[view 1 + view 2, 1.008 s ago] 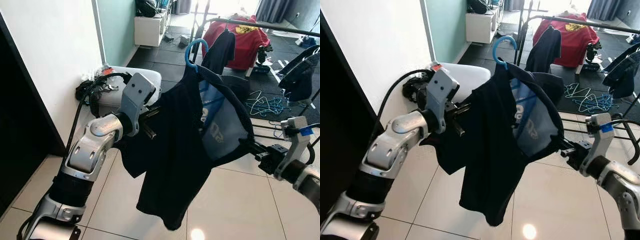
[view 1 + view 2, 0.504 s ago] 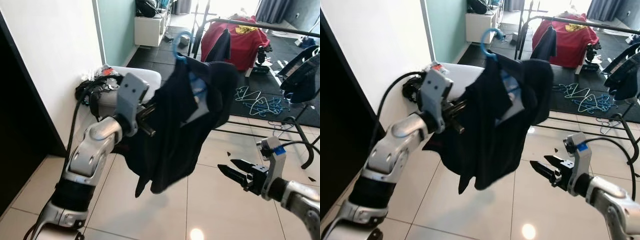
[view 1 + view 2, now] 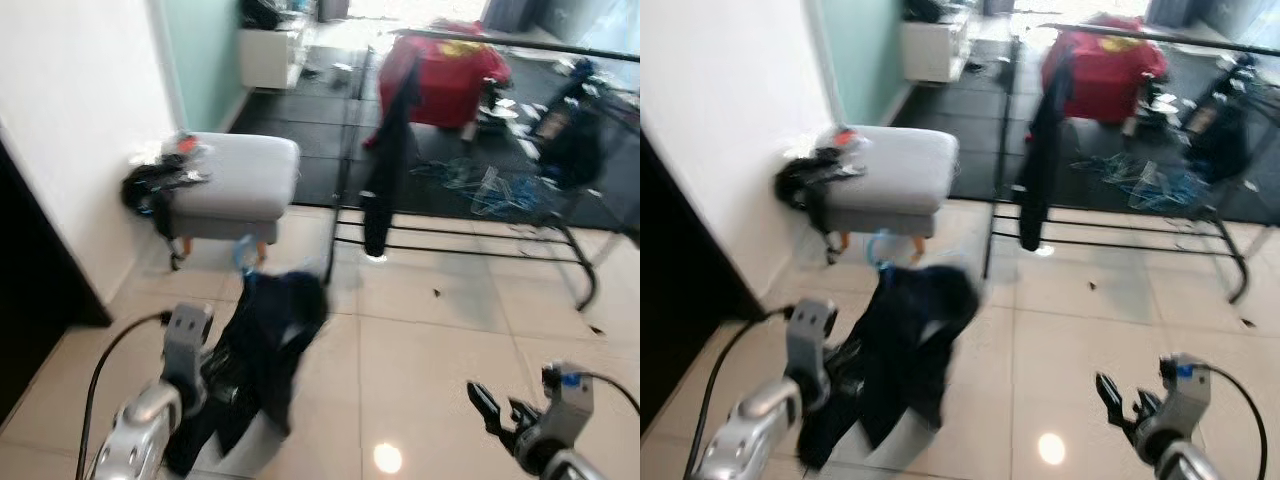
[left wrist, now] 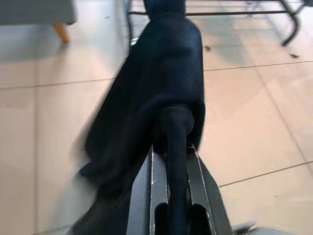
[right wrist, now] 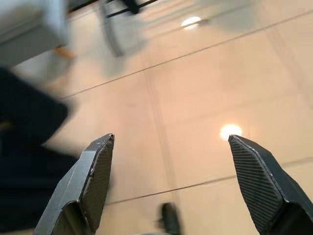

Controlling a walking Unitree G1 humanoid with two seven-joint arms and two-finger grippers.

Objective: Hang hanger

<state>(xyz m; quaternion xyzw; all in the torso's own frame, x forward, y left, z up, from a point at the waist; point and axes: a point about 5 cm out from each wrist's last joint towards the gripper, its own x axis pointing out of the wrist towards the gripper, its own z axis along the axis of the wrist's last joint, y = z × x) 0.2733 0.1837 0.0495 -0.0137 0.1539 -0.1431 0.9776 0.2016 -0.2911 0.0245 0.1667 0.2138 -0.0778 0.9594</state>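
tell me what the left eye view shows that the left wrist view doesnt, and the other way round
Left eye view alone: a red shirt behind the far rail, a pile of hangers on the dark mat, the right gripper with its fingers apart, and the blue hanger hook above the dark shirt.

Left wrist view alone: a close look along the left gripper, shut on the dark shirt's fabric.

Both: the grey stool, the dark shirt, the tiled floor, and the low black bars of the rack.
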